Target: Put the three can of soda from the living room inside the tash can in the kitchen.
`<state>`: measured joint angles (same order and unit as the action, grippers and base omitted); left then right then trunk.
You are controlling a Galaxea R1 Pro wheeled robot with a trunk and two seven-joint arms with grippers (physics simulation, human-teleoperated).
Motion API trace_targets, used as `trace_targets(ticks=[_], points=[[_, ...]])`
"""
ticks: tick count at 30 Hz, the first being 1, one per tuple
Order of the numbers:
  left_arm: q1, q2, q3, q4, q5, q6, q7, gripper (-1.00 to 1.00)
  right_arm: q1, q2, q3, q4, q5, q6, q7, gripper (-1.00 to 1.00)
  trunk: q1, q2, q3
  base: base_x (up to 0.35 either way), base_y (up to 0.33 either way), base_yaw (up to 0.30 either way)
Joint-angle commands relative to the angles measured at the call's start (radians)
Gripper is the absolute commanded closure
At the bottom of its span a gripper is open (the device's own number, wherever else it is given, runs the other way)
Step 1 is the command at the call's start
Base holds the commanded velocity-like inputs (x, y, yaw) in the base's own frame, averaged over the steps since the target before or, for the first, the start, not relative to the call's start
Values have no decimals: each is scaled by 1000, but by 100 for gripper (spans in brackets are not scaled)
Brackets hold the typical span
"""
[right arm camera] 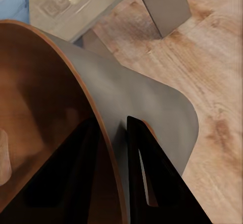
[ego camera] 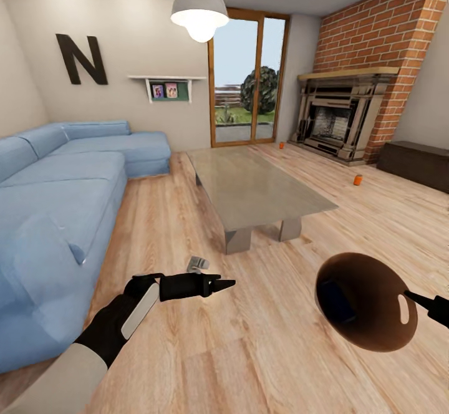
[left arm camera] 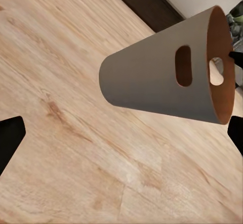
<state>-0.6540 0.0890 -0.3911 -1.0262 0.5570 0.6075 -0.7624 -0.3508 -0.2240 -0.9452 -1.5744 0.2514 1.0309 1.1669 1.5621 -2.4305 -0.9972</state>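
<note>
From the head view, the right gripper [ego camera: 419, 302] pinches the rim of the tash can [ego camera: 365, 302], which hangs tipped on its side above the wood floor [ego camera: 262, 351], its brown inside facing the camera; a blue soda can [ego camera: 337, 300] lies inside it. Two orange cans stand on the floor: one [ego camera: 357, 180] near the fireplace [ego camera: 340, 118], one [ego camera: 282, 145] by the glass doors [ego camera: 249, 77]. The left gripper [ego camera: 221, 286] holds nothing; its fingers are wide open. In the left wrist view the bin [left arm camera: 162, 77] floats sideways, dark fingertips [left arm camera: 10, 140] wide at the frame edges. In the right wrist view, one finger [right arm camera: 61, 173] lies inside the rim [right arm camera: 104, 128] and one outside, clamping the wall.
</note>
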Motion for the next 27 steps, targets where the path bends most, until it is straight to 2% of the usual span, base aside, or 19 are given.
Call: trace_targets(ticks=[1,4,8,23,27], points=[[0,0,1,0,0,0,0,-100,0,0,0,-1,-24,16,2,100,0,0,0,4,-4,-24],[0,1,1,0,0,0,7,-100,-1,0,0,-1,-24,16,1,100,0,0,0,2,-1,-10],[0,0,1,0,2,1,45,-100,0,0,1,0,-24,16,2,100,0,0,1,0,0,-1],[0,0,1,0,1,-2,49,-100,-1,-1,0,0,-24,16,2,100,0,0,1,0,0,0],[0,-1,1,1,2,-40,49,-100,-1,-1,1,0,-25,16,2,100,0,0,1,0,0,0]])
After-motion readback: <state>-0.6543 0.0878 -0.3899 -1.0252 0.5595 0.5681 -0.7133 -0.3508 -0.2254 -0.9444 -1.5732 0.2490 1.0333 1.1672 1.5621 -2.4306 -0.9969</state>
